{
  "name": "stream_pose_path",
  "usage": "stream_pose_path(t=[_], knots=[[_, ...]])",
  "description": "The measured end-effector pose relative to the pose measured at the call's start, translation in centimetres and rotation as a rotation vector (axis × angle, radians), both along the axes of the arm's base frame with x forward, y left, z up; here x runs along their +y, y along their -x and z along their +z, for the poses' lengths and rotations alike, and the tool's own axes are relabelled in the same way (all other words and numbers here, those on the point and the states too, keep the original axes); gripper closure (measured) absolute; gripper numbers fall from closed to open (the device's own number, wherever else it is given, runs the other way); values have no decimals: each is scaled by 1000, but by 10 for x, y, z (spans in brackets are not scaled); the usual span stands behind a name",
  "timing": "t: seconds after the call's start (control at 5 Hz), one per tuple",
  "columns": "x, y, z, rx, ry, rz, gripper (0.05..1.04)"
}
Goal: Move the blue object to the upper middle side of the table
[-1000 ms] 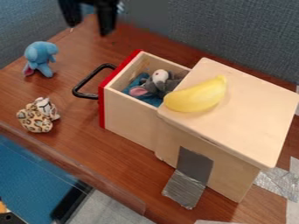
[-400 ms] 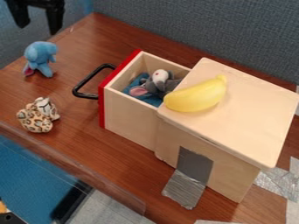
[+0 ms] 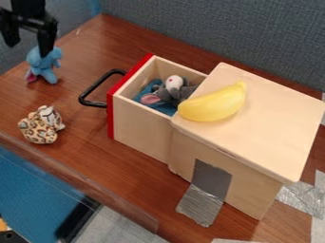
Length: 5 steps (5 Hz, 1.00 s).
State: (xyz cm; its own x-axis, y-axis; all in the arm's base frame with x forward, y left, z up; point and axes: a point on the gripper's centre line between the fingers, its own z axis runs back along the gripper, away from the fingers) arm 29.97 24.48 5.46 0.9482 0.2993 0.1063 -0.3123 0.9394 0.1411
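Blue plush elephant [image 3: 43, 67] at ten o'clock on the wooden table [image 3: 133, 42], with the gripper [image 3: 28, 49] spread wide near its head.
We see one finger overlap the elephant's head from our angle, though we cannot tell whether they touch; at nine o'clock we have a spotted plush toy [image 3: 39, 130], and near the middle an open drawer [image 3: 141, 130] holding a grey plush mouse [image 3: 166, 95], its black handle [image 3: 95, 103] toward ten, while a yellow banana [image 3: 213, 105] lies on the wooden box [image 3: 273, 128].

The claw [image 3: 28, 50] hides part of the blue toy [image 3: 42, 71], and the top edge crops the arm [image 3: 28, 4].
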Motion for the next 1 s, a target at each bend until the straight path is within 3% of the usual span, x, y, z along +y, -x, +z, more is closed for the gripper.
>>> stream_pose_path(t=[0.2,0.4,0.6,0.8,1.0], knots=[[2,1,-13,20,-2,20,83],[-2,-3,-18,7,-3,29,133],[-11,-6,-22,8,0,4,416],[-21,-13,-10,-6,25,-12,686],[-32,-34,9,-49,49,-6,814]])
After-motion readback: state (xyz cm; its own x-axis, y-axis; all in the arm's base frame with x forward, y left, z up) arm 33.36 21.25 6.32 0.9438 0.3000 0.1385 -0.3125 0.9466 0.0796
